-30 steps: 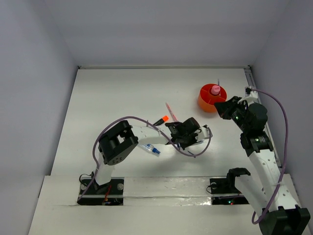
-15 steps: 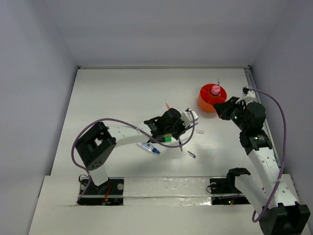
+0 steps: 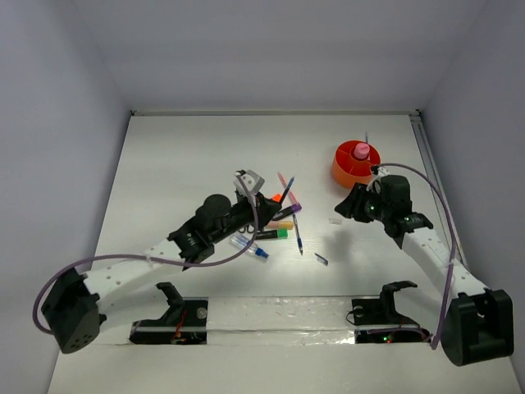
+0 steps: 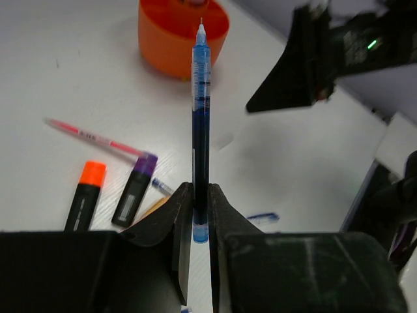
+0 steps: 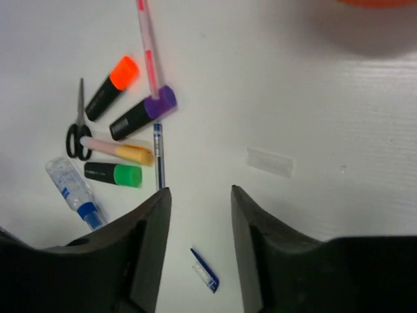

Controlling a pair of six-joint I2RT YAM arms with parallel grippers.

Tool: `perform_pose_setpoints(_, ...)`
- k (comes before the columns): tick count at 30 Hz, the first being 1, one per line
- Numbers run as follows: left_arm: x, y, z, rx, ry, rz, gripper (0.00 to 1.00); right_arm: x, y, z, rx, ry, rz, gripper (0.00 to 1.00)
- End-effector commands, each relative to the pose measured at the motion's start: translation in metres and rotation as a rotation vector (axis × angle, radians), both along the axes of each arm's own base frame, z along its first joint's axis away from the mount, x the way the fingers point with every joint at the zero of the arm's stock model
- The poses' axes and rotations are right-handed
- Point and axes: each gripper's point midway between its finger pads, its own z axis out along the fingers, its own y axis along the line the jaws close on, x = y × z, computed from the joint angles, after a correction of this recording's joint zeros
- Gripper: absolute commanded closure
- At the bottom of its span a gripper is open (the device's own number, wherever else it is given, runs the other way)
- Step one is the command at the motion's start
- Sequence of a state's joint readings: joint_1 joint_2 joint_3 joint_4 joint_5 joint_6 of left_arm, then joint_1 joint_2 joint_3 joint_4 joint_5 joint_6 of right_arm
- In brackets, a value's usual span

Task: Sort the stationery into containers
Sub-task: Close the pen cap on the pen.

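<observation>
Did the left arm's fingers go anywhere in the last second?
Yes. Seen from above, the left fingers, clamped on a blue pen, have moved left, farther from the orange cup.

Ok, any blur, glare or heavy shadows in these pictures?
Top external view: even, soft light, faint shadows and no glare on the table. Left wrist view: the blue pen in the left gripper is sharp, the orange cup cropped at the top edge. Right wrist view: the fingers of the right gripper are dark and blurred, the highlighters crisp.
</observation>
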State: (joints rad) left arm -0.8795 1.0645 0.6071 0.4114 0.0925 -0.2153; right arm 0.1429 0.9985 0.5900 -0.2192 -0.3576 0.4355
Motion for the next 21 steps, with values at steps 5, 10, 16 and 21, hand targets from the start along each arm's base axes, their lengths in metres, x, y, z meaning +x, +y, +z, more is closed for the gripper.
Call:
perform_pose_setpoints(5, -0.02, 0.022, 0.067, -0.266, -0.077, 0.02, 1.0, 0.013, -0.015, -0.02, -0.195, 0.094, -0.057, 0.35)
perform_pose_setpoints(10, -0.03, 0.028, 0.069, -0.3, -0.087, 0.003, 1.0, 0.006, 0.007, -0.039, -0.144, 0.183, -0.038, 0.39)
perform_pose_setpoints(16, -0.032, 0.032, 0.072, -0.315, -0.116, -0.001, 1.0, 0.003, 0.011, -0.063, -0.139, 0.247, -0.072, 0.45)
perform_pose_setpoints(21, -0.033, 0.031, 0.069, -0.312, -0.121, -0.007, 1.0, 0.01, 0.001, -0.072, -0.183, 0.243, -0.129, 0.49)
